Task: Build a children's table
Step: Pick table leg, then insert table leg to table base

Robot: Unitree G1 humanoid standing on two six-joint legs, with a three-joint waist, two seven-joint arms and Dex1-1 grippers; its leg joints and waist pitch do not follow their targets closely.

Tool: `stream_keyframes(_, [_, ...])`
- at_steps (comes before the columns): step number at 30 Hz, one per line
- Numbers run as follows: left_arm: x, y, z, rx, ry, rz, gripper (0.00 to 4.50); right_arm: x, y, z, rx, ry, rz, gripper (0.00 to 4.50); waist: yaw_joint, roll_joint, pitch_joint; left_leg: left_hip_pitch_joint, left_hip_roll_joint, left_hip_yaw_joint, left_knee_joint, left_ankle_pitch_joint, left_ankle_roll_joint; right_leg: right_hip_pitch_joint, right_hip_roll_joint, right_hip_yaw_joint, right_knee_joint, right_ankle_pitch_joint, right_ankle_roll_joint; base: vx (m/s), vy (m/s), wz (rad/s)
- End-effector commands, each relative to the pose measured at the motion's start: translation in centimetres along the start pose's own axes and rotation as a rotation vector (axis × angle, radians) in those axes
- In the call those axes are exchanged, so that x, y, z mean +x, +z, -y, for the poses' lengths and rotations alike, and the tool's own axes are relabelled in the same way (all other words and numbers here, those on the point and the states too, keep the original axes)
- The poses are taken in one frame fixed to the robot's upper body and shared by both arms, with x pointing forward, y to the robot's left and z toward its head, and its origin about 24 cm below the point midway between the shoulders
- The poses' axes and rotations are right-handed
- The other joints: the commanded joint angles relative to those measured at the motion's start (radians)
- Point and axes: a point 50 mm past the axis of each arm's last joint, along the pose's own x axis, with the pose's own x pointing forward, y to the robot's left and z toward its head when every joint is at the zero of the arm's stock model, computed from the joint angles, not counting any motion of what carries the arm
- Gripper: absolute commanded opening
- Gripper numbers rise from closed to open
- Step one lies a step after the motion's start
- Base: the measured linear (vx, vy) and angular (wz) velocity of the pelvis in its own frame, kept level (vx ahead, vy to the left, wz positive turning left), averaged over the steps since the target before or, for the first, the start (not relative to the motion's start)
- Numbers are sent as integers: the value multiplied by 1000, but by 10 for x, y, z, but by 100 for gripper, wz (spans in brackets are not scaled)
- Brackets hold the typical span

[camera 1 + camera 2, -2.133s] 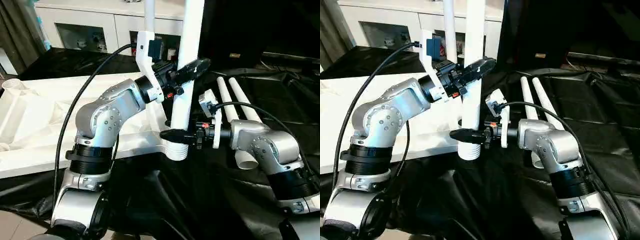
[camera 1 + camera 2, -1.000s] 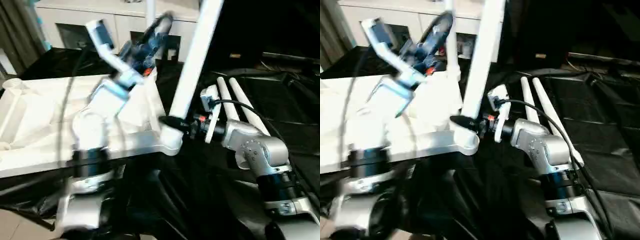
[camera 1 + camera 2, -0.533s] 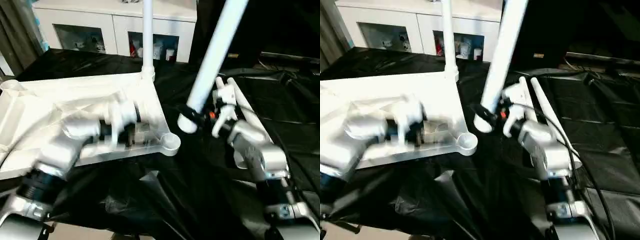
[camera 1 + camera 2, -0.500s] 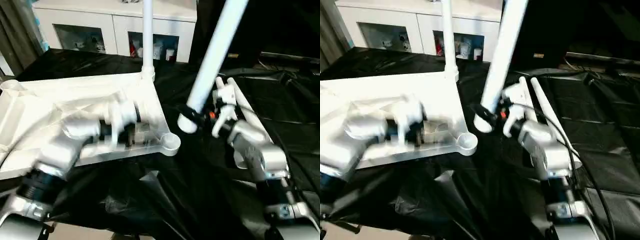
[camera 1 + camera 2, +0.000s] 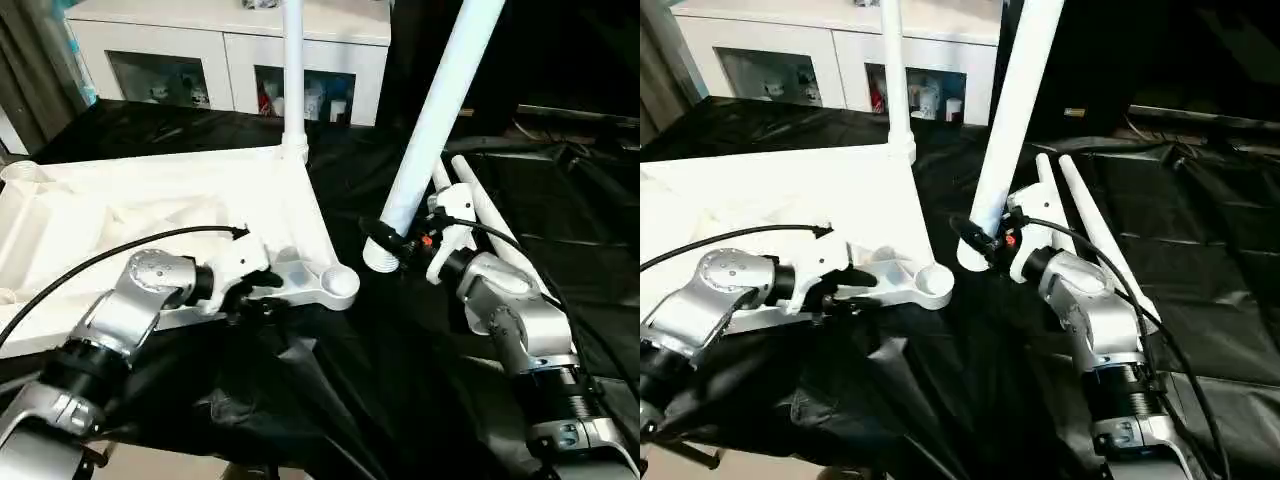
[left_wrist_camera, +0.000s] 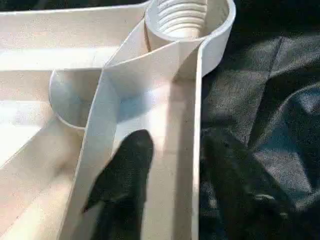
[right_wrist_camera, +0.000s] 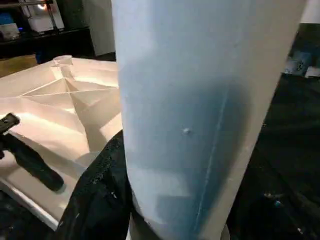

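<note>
- While the tabletop [image 5: 150, 215] lies underside-up on the black-draped desk [image 5: 560, 190], the left tool [image 5: 262, 292] pinches its near rim beside the empty corner socket [image 5: 338, 283], presumably to steady it.
- Right tool [image 5: 385, 238] clamps a tilted leg [image 5: 432, 125] near its threaded end, just beside that socket, not yet seated.
- One leg [image 5: 293, 70] already upright at far corner; two spare legs [image 5: 1080, 225] lie behind.

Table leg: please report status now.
Right gripper shut on leg, tilted, beside empty socket. Left gripper astride tabletop rim. One leg fitted.
</note>
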Motion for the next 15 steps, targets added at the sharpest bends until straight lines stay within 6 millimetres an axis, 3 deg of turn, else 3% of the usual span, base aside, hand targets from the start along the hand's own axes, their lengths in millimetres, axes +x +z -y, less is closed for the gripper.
stream_keyframes(1, [-1, 0, -3, 10, -2, -9, 150, -1, 4, -2, -16, 2, 23, 191, -3, 25, -89, 38, 47, -23, -84, -395, -79, 31, -62, 43, -76, -267, -206, 0, 0, 0])
stream_keyframes(11, [0, 0, -1, -32, -43, 55, 84, -2, 3, -2, -9, 10, 26, 191, -3, 24, -87, 39, 48, -23, -85, -416, -78, 31, -66, 43, -77, -291, -214, 0, 0, 0])
stream_keyframes(13, [0, 0, -1, -37, -45, 60, 47, -1, 3, -5, 5, 39, 20, 191, -3, 24, -88, 39, 49, -24, -86, -415, -78, 31, -65, 43, -77, -290, -212, 0, 0, 0])
stream_keyframes(15, [-1, -2, 0, -37, -54, 51, 43, 1, 2, -9, 10, 91, 0, 191, -4, 20, -88, 39, 49, -24, -86, -414, -74, 32, -64, 43, -77, -290, -211, 0, 0, 0])
